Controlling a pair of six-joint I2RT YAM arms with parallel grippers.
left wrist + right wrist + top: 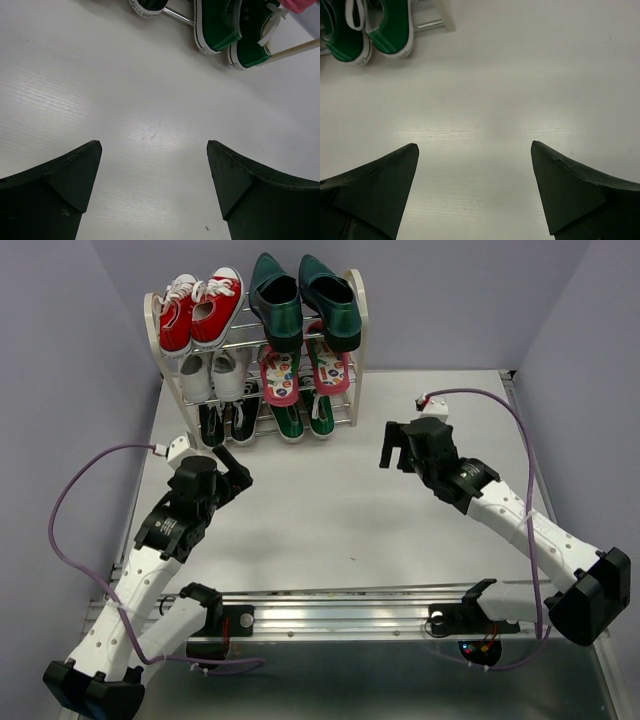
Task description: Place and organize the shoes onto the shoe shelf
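Note:
The shoe shelf (357, 315) stands at the back of the table. The dark teal dress shoes (303, 300) sit on its top tier at the right. The pink-red flip-flops (304, 372) lie on the middle tier at the right. The green sneakers (303, 417) sit on the bottom tier at the right; they also show in the left wrist view (220, 25) and the right wrist view (370, 30). My left gripper (232, 462) is open and empty over the bare table in front of the shelf's left end. My right gripper (396, 447) is open and empty to the right of the shelf.
Red sneakers (200, 308) sit on the top tier at the left, white sneakers (212, 373) below them, and dark shoes (226, 421) on the bottom tier. A white connector box (433, 405) with a purple cable is mounted on my right arm. A metal rail (340, 615) runs along the near edge.

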